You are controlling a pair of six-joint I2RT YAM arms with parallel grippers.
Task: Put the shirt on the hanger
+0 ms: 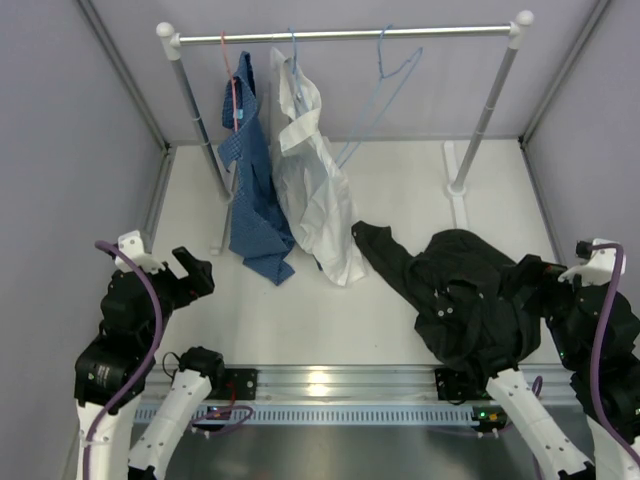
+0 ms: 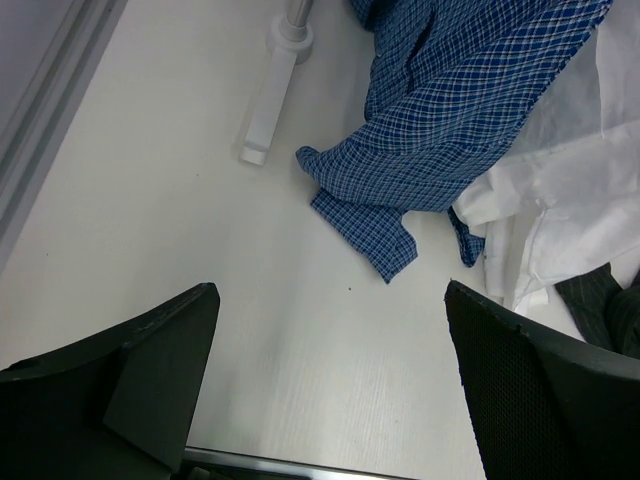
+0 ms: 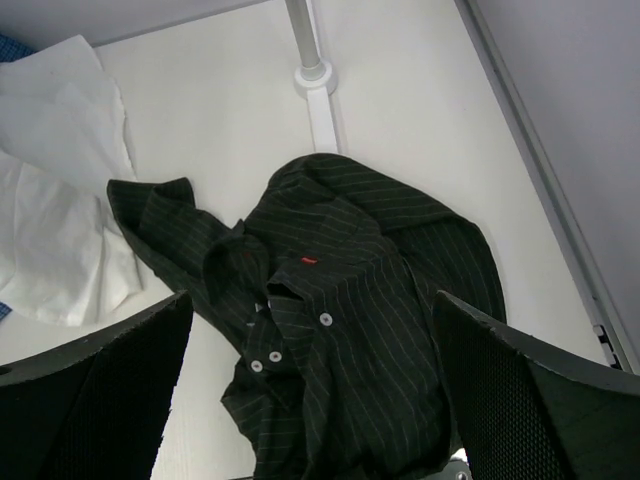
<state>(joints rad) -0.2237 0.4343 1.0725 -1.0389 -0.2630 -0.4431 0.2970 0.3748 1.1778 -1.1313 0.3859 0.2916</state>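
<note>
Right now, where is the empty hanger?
In the top view, the empty hanger hangs on the rail at the back, just right of the white shirt.

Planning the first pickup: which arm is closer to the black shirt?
Right. The right arm hangs its open jaws at the right edge of the black shirt; the left arm sits far left, beyond the blue shirt and white shirt.
</note>
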